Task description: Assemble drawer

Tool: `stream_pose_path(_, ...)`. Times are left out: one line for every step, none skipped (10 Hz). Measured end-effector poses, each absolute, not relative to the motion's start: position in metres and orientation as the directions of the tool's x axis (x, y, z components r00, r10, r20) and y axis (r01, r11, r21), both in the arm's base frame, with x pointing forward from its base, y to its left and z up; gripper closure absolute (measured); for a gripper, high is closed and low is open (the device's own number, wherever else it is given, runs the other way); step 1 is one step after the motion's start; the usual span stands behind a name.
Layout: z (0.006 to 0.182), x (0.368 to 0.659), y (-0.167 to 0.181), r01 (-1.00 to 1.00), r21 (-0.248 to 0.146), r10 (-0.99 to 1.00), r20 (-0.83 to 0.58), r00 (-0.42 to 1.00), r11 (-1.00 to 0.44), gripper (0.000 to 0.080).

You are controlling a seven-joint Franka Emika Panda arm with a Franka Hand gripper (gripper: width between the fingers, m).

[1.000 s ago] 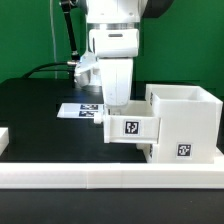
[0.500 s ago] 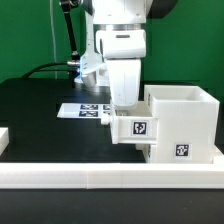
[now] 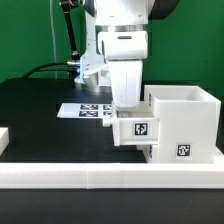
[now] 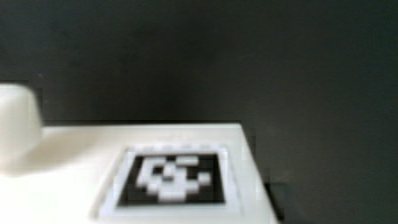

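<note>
Small white plastic drawer tray (image 3: 135, 131) w/ a black-and-white square tag on its front sits partly inside the large white plastic cube casing (image 3: 185, 120), sticking out of the casing's side toward the exterior view's left. Casing stands on the black table (image 3: 40, 110) at the exterior view's right, open top visible, own square tag on the near face, just behind the long low white border wall (image 3: 110, 178).

White two-finger gripper (image 3: 124, 103) comes straight down into the tray, on the side away from the casing. Fingers are hidden behind the gripper body and tray wall, so can't tell whether they're apart, together or clamped on the tray.

Wrist view is blurred: shows the tray (image 4: 134, 165) as a white surface w/ its tag, black table behind.

Flat white marker board (image 3: 82, 110) w/ several tags lies on the table behind the gripper, near the tray but apart from it.
</note>
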State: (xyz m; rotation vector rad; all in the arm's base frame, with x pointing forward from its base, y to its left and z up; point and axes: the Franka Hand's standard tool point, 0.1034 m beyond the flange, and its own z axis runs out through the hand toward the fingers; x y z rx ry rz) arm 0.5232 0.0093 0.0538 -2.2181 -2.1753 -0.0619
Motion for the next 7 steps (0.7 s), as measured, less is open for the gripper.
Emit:
stream_pose_path(0.054, 0.523, 0.009, 1.000, 0.003, 0.998, 0.052, 0.019, -0.020, 0.0533)
stream_pose_path(0.058, 0.524, 0.009, 1.000, 0.003, 0.999, 0.049, 0.019, -0.019, 0.0533)
stream_pose_path(0.064, 0.524, 0.008, 1.000, -0.001, 0.999, 0.043, 0.017, -0.017, 0.0379)
stream_pose_path(0.070, 0.525, 0.008, 1.000, 0.000, 0.999, 0.039, 0.016, -0.016, 0.0243)
stream_pose_path(0.077, 0.526, 0.008, 1.000, -0.001, 0.999, 0.033, 0.024, -0.024, 0.0179)
stream_pose_path(0.084, 0.526, 0.007, 1.000, -0.003, 0.999, 0.026, 0.031, -0.031, 0.0179)
stream_pose_path(0.092, 0.526, 0.007, 0.999, -0.006, 0.999, 0.019, 0.038, -0.038, 0.0153)
